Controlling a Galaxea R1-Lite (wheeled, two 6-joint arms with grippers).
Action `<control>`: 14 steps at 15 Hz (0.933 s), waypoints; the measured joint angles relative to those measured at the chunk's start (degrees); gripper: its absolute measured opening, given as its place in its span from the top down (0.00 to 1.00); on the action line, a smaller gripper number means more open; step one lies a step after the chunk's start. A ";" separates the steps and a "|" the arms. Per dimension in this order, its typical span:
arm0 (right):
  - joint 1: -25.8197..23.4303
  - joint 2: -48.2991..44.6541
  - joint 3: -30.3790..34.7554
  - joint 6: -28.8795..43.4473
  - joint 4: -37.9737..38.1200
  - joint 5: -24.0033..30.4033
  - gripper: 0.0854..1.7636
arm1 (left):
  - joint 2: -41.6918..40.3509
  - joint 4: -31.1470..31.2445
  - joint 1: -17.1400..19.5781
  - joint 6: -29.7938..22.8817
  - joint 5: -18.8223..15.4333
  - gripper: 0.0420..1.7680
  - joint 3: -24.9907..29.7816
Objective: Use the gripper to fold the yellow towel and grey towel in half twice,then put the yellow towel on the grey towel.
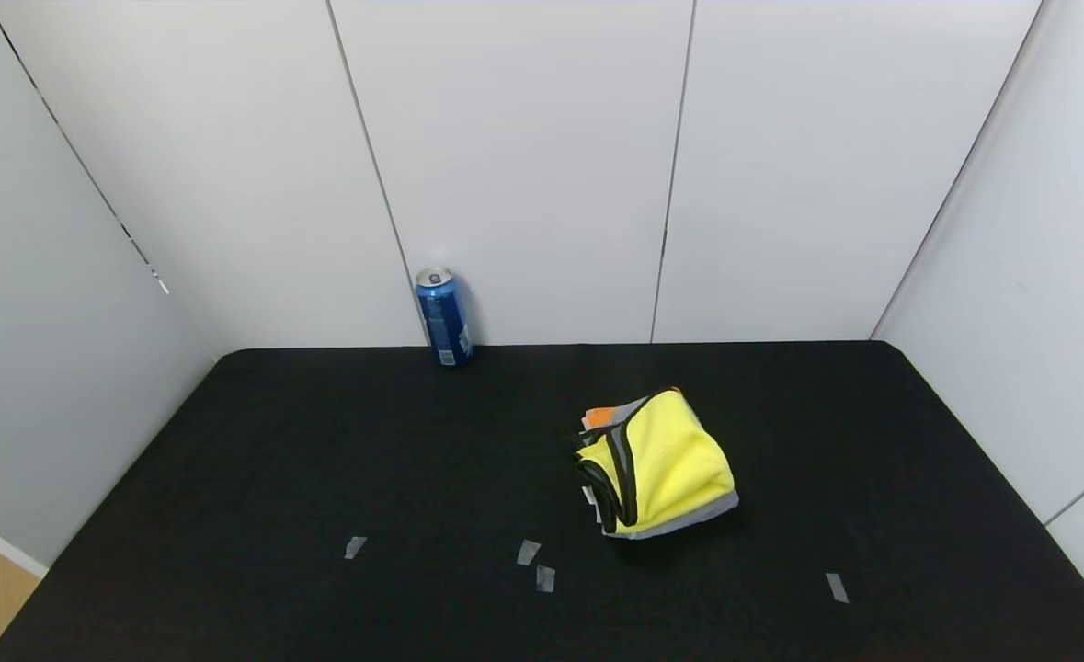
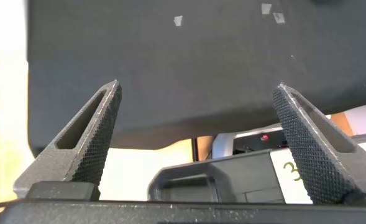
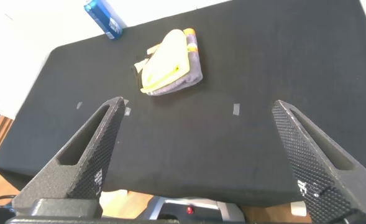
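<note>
Yellow towel (image 1: 670, 455): folded into a thick wad, lying on top of the grey towel, right of centre on the black table; so the stacking looks done, judged from how they lie
Grey towel (image 1: 689, 520): folded beneath; only a pale rim shows along the near edge and a grey-and-orange corner at the far side; it serves as the base because it is the larger cloth
Heading: the stack's long axis runs from far-left to near-right in the head view, slightly skewed to the table edges; the dark-bound open edges face left, the rounded fold faces right
Table (image 1: 321, 460): black, with small tape marks (image 1: 528, 552) near the front, just ahead of the stack
Can (image 1: 443, 317): blue, upright at the back wall, well apart from the towels
Left gripper (image 2: 198, 134): off the near edge of the table, fingers spread wide, grasping nothing; likely drawn back as its work is over
Right gripper (image 3: 198, 149): above the near edge, fingers spread wide and empty; towels well ahead of it
</note>
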 joint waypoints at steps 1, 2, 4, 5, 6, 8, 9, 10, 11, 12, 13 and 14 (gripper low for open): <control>0.41 -1.33 0.33 -0.02 0.66 -0.02 0.03 | -1.27 0.21 0.41 0.01 -0.33 0.03 0.41; 1.24 -2.86 0.82 -0.05 1.39 -0.11 0.03 | -2.56 0.27 0.52 0.06 -0.46 0.03 1.10; 2.49 -5.81 1.97 -0.06 2.00 -0.32 0.03 | -5.10 0.22 0.94 0.09 -0.59 0.03 2.93; 2.88 -7.09 2.58 -0.11 2.49 -0.57 0.03 | -6.23 0.21 1.11 0.11 -0.68 0.03 3.96; 3.07 -8.03 2.84 -0.11 3.10 -0.71 0.03 | -7.23 0.00 1.33 0.11 -0.74 0.03 5.02; 3.54 -9.73 3.35 -0.17 3.47 -0.76 0.03 | -9.07 -0.63 1.77 0.17 -0.77 0.03 7.80; 3.73 -10.51 3.89 -0.20 3.47 -0.79 0.03 | -10.08 -0.74 1.88 0.17 -0.74 0.03 9.29; 3.93 -11.42 4.52 -0.22 3.43 -0.87 0.03 | -10.97 -0.79 1.99 0.17 -0.74 0.03 10.61; 4.06 -12.57 5.34 -0.22 3.36 -0.87 0.03 | -11.80 -0.83 2.01 0.17 -0.79 0.03 11.76; 4.23 -13.73 6.23 -0.22 3.04 -0.88 0.03 | -12.74 -0.91 2.02 0.17 -0.82 0.03 12.85; 4.33 -14.90 7.19 -0.24 2.88 -1.19 0.03 | -13.73 -1.16 2.02 0.15 -0.82 0.03 13.84; 4.39 -16.21 8.11 -0.28 2.73 -1.99 0.03 | -14.82 -2.04 2.02 0.11 -0.83 0.03 14.99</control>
